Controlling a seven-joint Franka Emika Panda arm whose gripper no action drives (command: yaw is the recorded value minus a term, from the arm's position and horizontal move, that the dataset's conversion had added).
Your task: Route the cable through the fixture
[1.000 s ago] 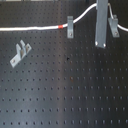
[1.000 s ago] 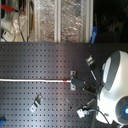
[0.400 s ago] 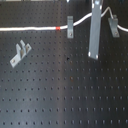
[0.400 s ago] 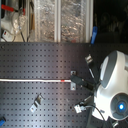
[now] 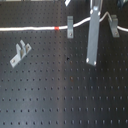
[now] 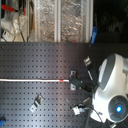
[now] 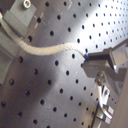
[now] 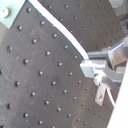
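Note:
The white cable (image 5: 30, 28) comes in from the first exterior view's left. Its red band (image 5: 58, 27) lies just left of the middle grey fixture (image 5: 70, 28). Past that fixture the cable rises to my gripper (image 5: 93, 19) and then drops toward the right fixture (image 5: 114, 26). In the first wrist view the cable (image 7: 50, 49) runs from a grey fixture (image 7: 17, 17) and passes between my fingertips (image 7: 86, 59). The gripper is shut on it. The second wrist view shows the cable (image 8: 65, 35) as a thick braided rope reaching the gripper (image 8: 89, 59). In the second exterior view the cable (image 6: 30, 80) runs to the middle fixture (image 6: 74, 80).
A third grey fixture (image 5: 19, 53) stands alone on the black perforated board (image 5: 60, 95), also seen in the second exterior view (image 6: 36, 103). The white robot arm (image 6: 114, 82) hangs over the second exterior view's right. Clutter and foil-like material (image 6: 45, 20) lie beyond the board's far edge.
The gripper has moved down and a little left in the first exterior view, taking the held cable with it. The raised loop between the fixtures sits lower now.

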